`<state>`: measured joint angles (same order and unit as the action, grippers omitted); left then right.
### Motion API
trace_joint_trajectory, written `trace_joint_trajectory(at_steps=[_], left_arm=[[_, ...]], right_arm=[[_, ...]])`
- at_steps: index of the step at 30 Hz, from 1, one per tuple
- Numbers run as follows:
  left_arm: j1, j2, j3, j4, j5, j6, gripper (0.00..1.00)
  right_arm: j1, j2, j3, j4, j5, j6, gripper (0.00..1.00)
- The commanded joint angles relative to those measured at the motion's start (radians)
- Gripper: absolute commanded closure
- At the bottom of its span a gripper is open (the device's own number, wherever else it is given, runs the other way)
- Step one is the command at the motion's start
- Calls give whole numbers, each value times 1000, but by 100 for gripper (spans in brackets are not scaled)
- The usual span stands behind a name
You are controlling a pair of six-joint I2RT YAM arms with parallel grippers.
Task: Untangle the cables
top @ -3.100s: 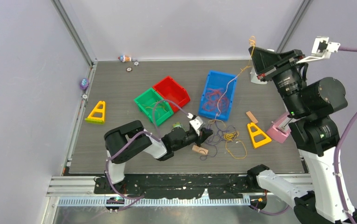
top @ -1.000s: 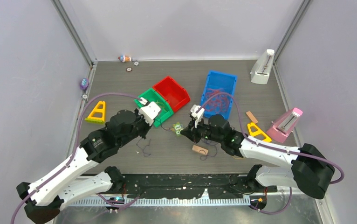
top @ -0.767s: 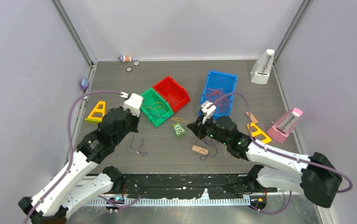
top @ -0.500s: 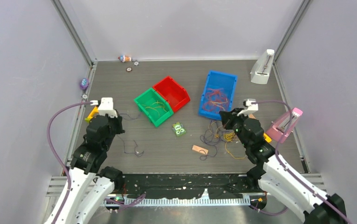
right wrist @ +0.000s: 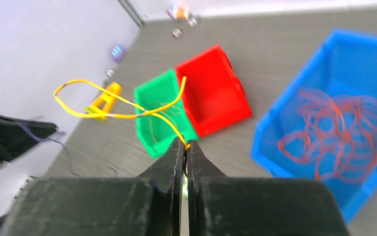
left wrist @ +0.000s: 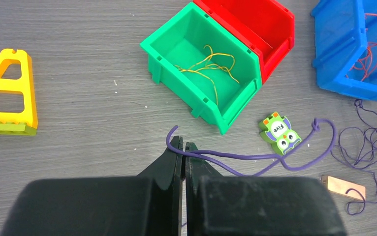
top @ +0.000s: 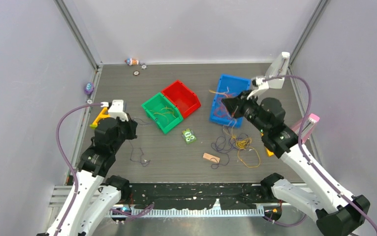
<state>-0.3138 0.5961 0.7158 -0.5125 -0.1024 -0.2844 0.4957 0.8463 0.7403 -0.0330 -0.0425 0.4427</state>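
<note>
Yellow cable [right wrist: 117,117], pinched in my right end effector [right wrist: 184,143]: green bin [top: 154,118] at its nine o'clock; left end effector [left wrist: 182,145] pinches purple cable [left wrist: 245,158].

Plain lilac-grey walls [top: 186,29] are boxing this space in at the back and on both sides. Two grey metal posts [top: 78,34] are running up the back corners, slanting outward as they climb. The table [top: 172,160], dark grey with a wood grain, is lying under soft, even light, and a ridged silver rail [top: 176,211] is edging its near side.
</note>
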Motion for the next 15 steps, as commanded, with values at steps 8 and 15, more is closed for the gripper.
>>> trace_joint_trajectory(at_steps=[8, 15], left_arm=[[5, -28, 22, 54, 21, 1, 100], [5, -61, 26, 42, 3, 12, 100]], right_arm=[[138, 246, 642, -130, -115, -156, 95], [194, 477, 821, -73, -158, -112, 95]])
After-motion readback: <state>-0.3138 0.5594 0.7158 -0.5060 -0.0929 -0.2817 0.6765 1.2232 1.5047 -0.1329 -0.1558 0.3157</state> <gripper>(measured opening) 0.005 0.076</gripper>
